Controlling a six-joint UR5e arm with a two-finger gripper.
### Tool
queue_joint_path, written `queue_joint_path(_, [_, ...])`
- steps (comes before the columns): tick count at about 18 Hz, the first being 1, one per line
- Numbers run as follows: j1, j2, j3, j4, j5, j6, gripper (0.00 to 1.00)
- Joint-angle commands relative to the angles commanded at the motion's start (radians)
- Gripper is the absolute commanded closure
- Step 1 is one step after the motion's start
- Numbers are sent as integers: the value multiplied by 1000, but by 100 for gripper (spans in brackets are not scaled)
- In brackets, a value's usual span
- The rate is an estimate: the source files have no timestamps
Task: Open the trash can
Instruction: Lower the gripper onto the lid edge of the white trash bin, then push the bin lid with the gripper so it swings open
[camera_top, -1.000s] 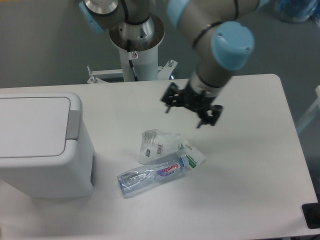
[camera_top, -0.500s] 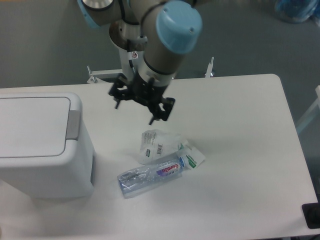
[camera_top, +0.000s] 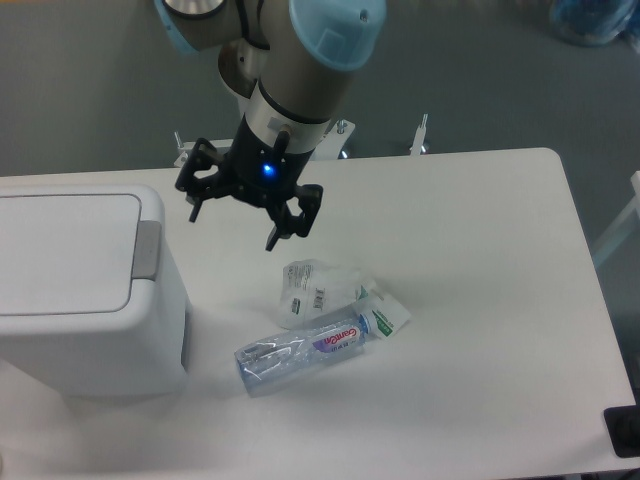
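The trash can (camera_top: 85, 290) is a large white boxy bin at the left of the table. Its flat white lid (camera_top: 65, 250) lies shut, with a small grey push tab (camera_top: 147, 250) at its right edge. My gripper (camera_top: 233, 229) is open and empty, its two black fingers spread wide. It hangs above the table a short way right of the grey tab, not touching the can.
A crushed clear plastic bottle (camera_top: 305, 347) with a blue label lies on the white table (camera_top: 480, 300) below the gripper. A crumpled clear wrapper (camera_top: 315, 288) lies just behind it. The robot's base pedestal (camera_top: 270, 120) stands at the table's far edge.
The gripper has swept from the right of the table leftward across the middle, and now hangs close to the trash can's right side. It stayed open. Bottle and can have not moved.
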Motion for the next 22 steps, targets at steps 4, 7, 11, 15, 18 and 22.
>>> queue_joint_path(4, [-34, -12, -11, 5, 1, -25, 0])
queue_joint_path(7, [-41, -14, -17, 23, 1, -28, 0])
queue_joint_path(11, [-52, -21, -23, 25, 3, -31, 0])
queue_joint_path(15, [-52, -44, -21, 26, 3, -29, 0])
queue_joint_path(18, [-52, -51, -21, 26, 5, -31, 0])
queue_joint_path(22, [-52, -58, -22, 28, 8, -32, 0])
